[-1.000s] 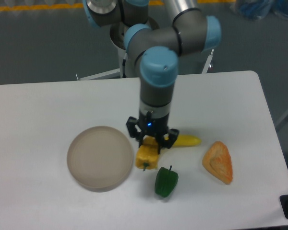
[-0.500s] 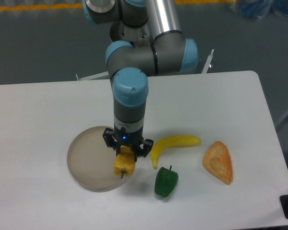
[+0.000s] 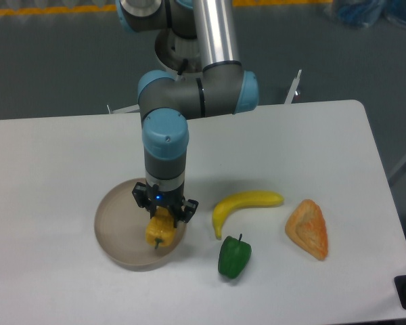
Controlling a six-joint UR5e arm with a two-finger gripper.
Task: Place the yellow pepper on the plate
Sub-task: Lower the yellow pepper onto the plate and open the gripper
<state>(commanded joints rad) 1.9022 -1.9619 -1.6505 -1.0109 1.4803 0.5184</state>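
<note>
The fingers (image 3: pixel 162 212) are closed on the yellow pepper (image 3: pixel 159 230), gripping its upper part; the pepper hangs below them with its short dark stem pointing down toward the camera. The pepper lies over the right half of the plate (image 3: pixel 118 230), inside the rim. Whether the pepper touches the plate surface or is held just above it cannot be told from this view.

The plate sits on the white tabletop (image 3: pixel 54 169). The rest of the plate's surface, left of the pepper, is bare. The plate's right rim is partly covered by the fingers and the wrist of the arm (image 3: pixel 166 145), which stands nearly vertical above the plate.

Right of the plate, apart from its rim, lies a banana (image 3: pixel 243 205), curved with its far end pointing away from the plate. A green pepper (image 3: pixel 234 256) sits just below the banana's near end, also right of the plate and clear of it. An orange-yellow wedge (image 3: pixel 308 229) lies farthest right of the plate, well apart from it.

The tabletop's left edge and near edge are cut off by the frame. The arm's upper links leave the frame at the top.
</note>
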